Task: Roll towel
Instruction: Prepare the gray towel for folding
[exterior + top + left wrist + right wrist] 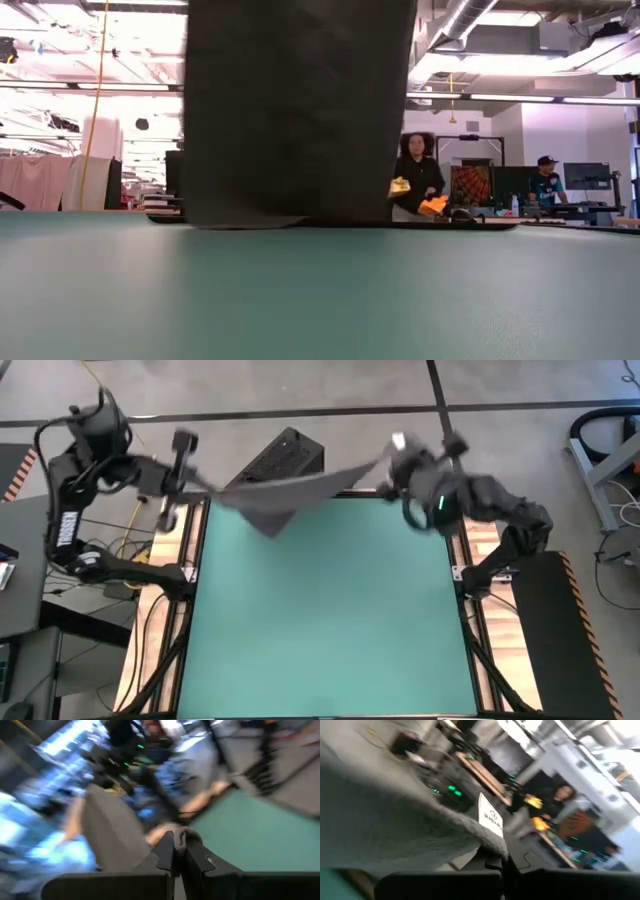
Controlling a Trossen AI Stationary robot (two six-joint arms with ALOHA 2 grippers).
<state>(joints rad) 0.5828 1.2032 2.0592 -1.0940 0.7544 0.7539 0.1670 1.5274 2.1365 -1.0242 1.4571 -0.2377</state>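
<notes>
The dark grey towel [290,495] hangs spread between my two grippers over the far edge of the green tabletop [330,620]. In the low view the towel [300,110] is a wide dark sheet, and its lower edge [245,222] reaches down to the tabletop's level. My left gripper [203,485] is shut on the towel's left upper corner. My right gripper [385,468] is shut on the right upper corner, beside the white label [490,820]. My left gripper pinches a bunched corner of the towel [181,838] between its two fingers [165,852]. The cloth spreads away from the fingers toward the other arm and hangs below the hold. My right gripper pinches the towel's upper edge just beside the label [496,845]. The fingers themselves are partly hidden under the cloth. The towel stretches from there toward my left gripper and hangs down.
A black box [285,455] stands just beyond the table's far edge, behind the towel. Wooden side rails [185,560] run along the table's left and right. Two people [418,175] are in the room far behind. The green top lies bare on the near side of the towel.
</notes>
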